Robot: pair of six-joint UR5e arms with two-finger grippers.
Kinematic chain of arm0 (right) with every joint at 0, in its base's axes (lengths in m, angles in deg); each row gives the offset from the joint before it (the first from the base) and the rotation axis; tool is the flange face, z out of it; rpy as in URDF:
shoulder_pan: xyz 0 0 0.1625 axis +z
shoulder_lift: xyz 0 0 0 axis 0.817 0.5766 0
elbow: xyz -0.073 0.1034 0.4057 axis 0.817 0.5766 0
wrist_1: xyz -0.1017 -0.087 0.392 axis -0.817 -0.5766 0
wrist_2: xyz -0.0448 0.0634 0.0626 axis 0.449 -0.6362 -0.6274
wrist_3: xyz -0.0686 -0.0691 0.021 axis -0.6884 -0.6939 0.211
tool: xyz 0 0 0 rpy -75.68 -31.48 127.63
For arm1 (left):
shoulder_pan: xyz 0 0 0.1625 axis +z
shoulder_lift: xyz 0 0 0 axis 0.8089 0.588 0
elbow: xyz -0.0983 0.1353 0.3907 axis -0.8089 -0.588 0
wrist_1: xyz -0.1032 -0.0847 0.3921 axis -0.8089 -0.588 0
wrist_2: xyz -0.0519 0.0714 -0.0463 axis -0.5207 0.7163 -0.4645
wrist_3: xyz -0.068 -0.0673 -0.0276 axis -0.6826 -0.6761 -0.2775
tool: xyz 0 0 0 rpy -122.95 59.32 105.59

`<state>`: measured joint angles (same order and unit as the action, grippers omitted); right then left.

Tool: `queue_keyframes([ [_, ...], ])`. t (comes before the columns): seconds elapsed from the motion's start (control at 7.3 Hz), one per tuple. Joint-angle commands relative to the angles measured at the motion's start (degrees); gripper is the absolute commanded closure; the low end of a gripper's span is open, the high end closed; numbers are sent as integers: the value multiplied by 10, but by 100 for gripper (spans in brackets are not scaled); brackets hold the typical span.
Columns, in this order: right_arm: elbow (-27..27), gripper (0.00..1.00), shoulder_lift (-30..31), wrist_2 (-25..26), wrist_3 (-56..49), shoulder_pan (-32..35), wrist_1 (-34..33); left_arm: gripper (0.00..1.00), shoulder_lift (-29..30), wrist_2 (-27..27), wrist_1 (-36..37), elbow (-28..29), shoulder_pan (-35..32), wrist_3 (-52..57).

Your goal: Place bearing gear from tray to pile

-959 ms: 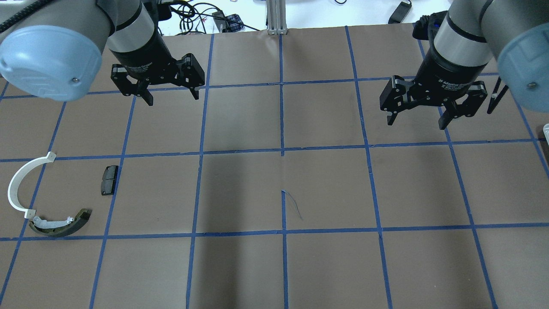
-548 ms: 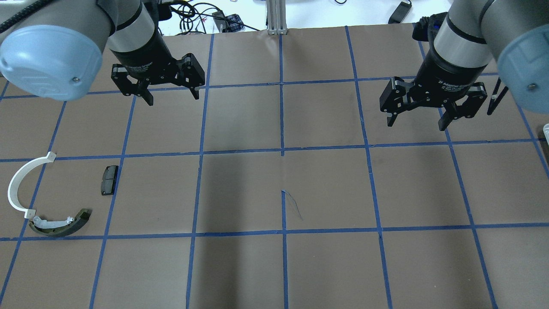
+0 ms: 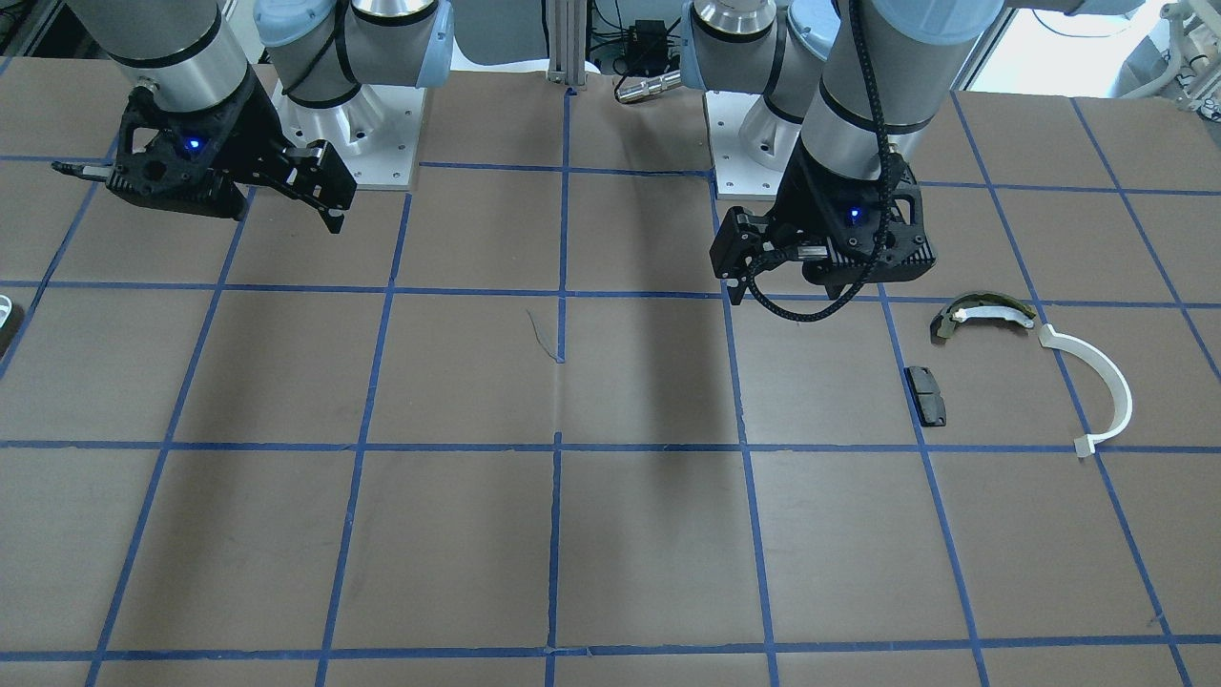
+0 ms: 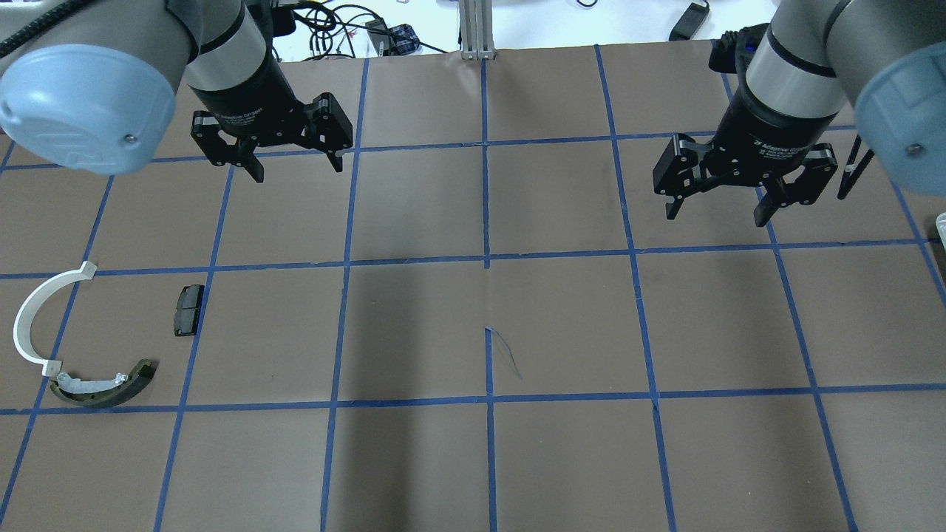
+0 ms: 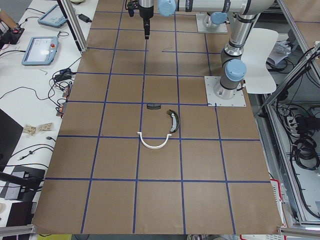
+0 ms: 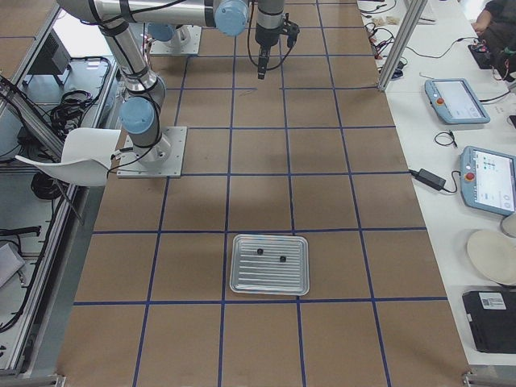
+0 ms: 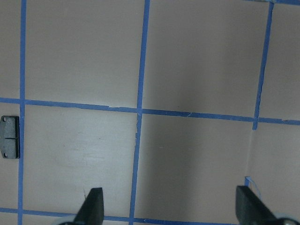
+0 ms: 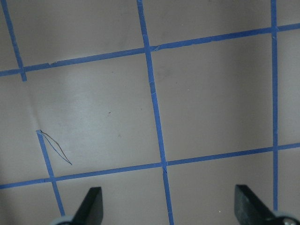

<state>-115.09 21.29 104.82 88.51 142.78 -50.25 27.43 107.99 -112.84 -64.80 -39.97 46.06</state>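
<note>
Left gripper (image 4: 298,171): black, two-finger, hanging above the far left part of the table, its fingers standing wide apart and holding nothing.
Right gripper (image 4: 714,218): black, two-finger, hanging above the far right part of the table, its fingers likewise spread wide and carrying nothing.
Tray (image 6: 270,280): silver, ribbed, rectangular metal, lying flat at the table's end on the robot's right, well apart from both grippers.
Bearing gear: two small dark round parts (image 6: 260,251) are sitting near each other inside the tray; they are showing too small to tell which one is the gear.
Pile (image 4: 89,385): lying on the robot's left side of the table. An olive-and-white curved brake shoe (image 4: 140,369) is resting just beside one end of a thin white semicircular strip (image 4: 18,318). A small black rectangular pad (image 4: 189,310) is sitting apart from both, just beside a blue tape line.
Table (image 4: 414,332): brown paper surface, carrying a grid of blue tape lines.
</note>
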Motion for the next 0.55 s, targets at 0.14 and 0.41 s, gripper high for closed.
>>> queue_keyframes([
  [0.14, 1, 0, 1, -2, 4, 0, -2, 0, -1, 0, 0, 0, 0, 0],
  [0.41, 1, 0, 1, 0, 4, 0, -2, 0, 0, -1, 0, 1, 0, 0],
])
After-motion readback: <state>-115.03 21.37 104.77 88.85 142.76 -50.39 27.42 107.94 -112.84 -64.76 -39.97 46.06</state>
